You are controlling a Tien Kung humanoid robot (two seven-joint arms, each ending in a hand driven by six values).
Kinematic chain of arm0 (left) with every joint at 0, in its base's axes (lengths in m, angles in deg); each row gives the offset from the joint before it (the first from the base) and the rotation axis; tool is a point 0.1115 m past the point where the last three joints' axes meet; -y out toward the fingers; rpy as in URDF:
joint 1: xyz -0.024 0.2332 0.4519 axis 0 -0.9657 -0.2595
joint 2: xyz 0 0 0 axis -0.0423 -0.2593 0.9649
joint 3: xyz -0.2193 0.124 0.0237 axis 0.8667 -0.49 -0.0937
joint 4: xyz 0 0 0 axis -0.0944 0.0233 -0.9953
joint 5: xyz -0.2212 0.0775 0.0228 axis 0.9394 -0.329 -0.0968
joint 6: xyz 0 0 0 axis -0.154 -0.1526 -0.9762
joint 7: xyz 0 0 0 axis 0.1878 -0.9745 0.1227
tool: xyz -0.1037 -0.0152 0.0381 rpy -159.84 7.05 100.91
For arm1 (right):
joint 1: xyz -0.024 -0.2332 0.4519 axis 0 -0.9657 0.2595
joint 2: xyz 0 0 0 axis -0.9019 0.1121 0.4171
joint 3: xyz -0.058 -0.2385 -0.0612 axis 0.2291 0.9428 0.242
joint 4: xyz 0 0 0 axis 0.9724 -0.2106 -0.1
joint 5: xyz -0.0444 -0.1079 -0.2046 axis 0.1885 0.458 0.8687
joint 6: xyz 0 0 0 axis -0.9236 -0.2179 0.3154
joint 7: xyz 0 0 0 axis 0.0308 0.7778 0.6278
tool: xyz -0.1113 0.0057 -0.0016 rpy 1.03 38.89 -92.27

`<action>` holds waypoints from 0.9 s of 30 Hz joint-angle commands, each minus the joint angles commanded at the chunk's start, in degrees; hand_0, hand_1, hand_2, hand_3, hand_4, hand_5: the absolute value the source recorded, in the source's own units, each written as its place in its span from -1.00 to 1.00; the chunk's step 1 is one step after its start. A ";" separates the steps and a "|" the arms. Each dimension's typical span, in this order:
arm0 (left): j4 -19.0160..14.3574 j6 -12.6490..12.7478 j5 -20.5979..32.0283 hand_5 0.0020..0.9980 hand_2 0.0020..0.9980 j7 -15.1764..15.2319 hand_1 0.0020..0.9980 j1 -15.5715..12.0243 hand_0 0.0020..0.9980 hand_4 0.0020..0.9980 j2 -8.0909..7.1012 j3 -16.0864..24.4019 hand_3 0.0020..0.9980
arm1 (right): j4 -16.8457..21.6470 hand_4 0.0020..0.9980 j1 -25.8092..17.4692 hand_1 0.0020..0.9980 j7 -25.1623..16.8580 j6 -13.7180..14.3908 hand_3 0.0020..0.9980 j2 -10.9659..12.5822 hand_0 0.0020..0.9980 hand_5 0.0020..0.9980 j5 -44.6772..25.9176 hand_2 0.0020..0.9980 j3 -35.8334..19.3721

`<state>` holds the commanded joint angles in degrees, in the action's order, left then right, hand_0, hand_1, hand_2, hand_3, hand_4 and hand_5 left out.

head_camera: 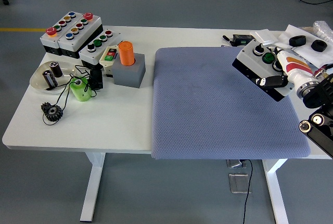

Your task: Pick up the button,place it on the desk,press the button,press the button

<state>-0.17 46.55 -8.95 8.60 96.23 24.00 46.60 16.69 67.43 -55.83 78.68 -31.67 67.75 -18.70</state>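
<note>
Head view: right hand (291, 70) grips tilted button box (258, 67).

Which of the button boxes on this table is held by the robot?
The button box with the green button, at the right over the blue mat; the right hand grasps it. The other boxes stand at far left.

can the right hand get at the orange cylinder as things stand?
Probably not. The right hand is shut on the button box at the mat's right end, while the orange cylinder stands far left, beyond the mat.
</note>
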 joint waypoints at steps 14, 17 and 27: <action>0.00 -0.01 -1.58 1.00 0.41 -0.49 0.40 -0.50 0.29 -0.37 0.01 0.69 0.03 | -1.15 0.08 4.03 -0.93 -21.73 -5.87 -0.54 -2.32 -0.96 -0.62 7.50 -0.71 10.91; 0.00 0.02 -1.81 1.00 0.41 -0.61 0.40 -0.61 0.29 -0.37 0.09 0.75 0.03 | -1.32 0.08 4.51 -0.93 -22.67 -7.63 -0.54 -3.10 -0.96 -0.62 8.77 -0.71 12.02; 0.00 -0.10 -1.67 1.00 0.41 -0.66 0.40 -0.96 0.29 -0.37 0.14 0.15 0.03 | -3.07 0.42 4.87 -0.19 -21.47 -11.47 0.23 -3.39 -0.14 -0.55 10.48 -0.03 13.52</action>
<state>-0.17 46.44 -10.62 7.95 95.27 24.13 46.75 13.62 72.31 -77.30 67.22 -35.06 78.22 -5.18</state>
